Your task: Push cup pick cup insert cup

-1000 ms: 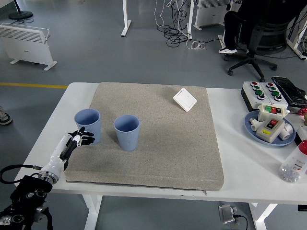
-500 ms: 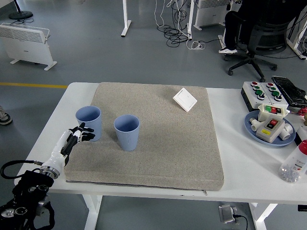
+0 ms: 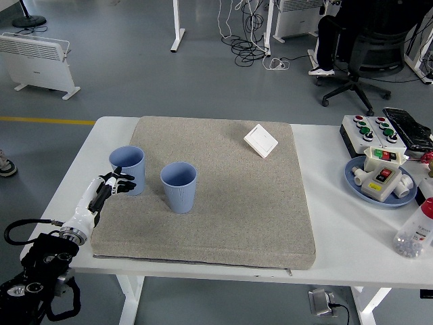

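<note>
Two light blue cups stand upright on the grey mat [image 3: 223, 196]. The left cup [image 3: 127, 167] is at the mat's left edge; the second cup [image 3: 179, 185] stands a short gap to its right and slightly nearer. My left hand [image 3: 115, 184] comes in from the lower left, its black fingertips loosely spread and touching the left cup's lower side. It holds nothing. My right arm is out of view.
A white switch plate [image 3: 260, 141] lies at the mat's far right. On the table's right side are a button box [image 3: 371, 130], a blue plate [image 3: 353, 179] carrying parts, and a clear bottle [image 3: 416, 233]. A person sits on a chair in the background.
My left hand has slid forward along the mat's left edge, and the left cup has shifted slightly to the right and farther away, toward the second cup.
</note>
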